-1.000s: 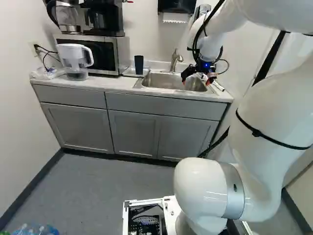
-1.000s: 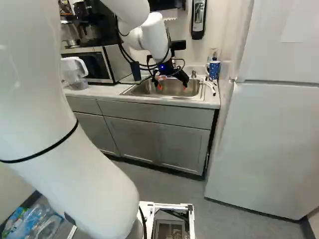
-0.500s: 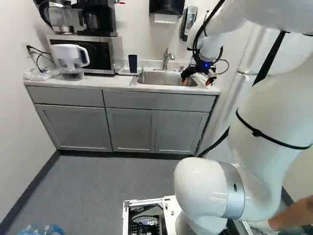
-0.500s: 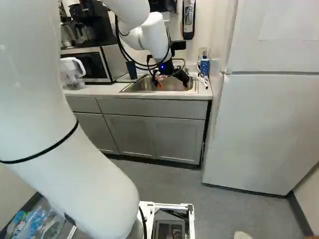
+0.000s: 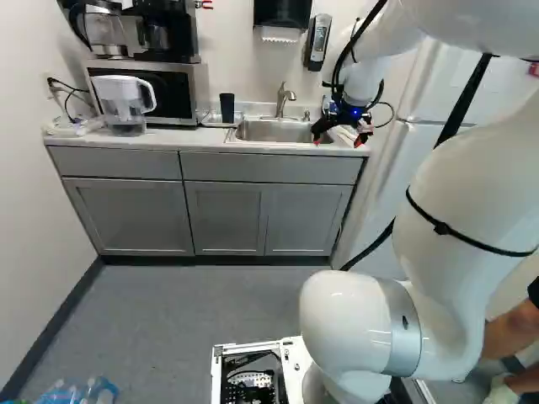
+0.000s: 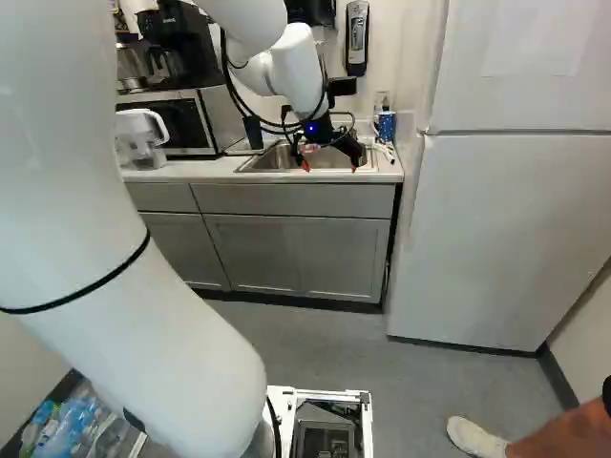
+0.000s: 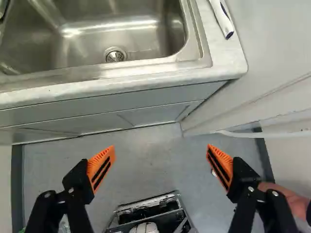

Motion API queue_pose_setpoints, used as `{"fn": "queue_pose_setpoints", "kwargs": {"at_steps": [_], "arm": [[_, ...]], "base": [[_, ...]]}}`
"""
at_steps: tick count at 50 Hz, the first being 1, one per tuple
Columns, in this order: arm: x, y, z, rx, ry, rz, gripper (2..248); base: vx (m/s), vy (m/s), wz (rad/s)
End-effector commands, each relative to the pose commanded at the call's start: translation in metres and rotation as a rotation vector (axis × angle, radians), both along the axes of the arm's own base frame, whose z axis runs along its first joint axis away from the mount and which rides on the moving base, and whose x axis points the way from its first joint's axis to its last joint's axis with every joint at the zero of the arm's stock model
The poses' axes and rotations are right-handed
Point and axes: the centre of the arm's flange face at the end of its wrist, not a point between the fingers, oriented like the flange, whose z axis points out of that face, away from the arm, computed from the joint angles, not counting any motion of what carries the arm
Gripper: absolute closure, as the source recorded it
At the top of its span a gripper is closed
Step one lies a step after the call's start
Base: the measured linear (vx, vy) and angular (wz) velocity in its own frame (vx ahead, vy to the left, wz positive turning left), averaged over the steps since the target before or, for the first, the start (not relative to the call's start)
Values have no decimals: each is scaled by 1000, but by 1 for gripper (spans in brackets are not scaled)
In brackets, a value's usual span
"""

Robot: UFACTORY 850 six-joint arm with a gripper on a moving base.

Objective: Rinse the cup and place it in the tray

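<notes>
- You are holding the hand (image 6: 330, 168) wide open, with its two orange-padded fingers standing far apart and gripping nothing between them.
- In both base views, the hand is hanging near the front of the sink (image 5: 274, 131); in the wrist view, the sink is lying ahead of the fingers, its round drain (image 7: 115, 55) showing, while the floor (image 7: 155, 155) is filling the space between them.
- Your dark cup (image 5: 227, 108) is standing upright on the thin tray (image 5: 210, 122), which is lying on the worktop (image 5: 177, 141) between the microwave (image 5: 199, 93) and the sink, well apart from your fingers.
- A blue patterned cup (image 6: 386, 124) is also standing behind the sink's right-hand end in the right base view; you are seeing it apart from the hand.
- The faucet (image 5: 285, 97) is rising behind the sink, and a white handle (image 7: 221, 17) is lying on the worktop just beside it.
- A clear pitcher with a white top (image 5: 125, 101) is standing in front of the microwave, and a coffee maker (image 5: 160, 34) is sitting on top.
- At the lower right of the right base view, a person's shoe (image 6: 473, 439) is resting on the floor.
</notes>
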Motion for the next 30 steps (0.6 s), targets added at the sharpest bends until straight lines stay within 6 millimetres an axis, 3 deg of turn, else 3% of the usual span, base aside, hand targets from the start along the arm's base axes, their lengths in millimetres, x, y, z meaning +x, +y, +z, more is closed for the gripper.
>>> {"fn": "queue_pose_setpoints", "kwargs": {"at_steps": [30], "arm": [[0, 0, 0, 0, 0, 0, 3]], "base": [[2, 0, 0]]}}
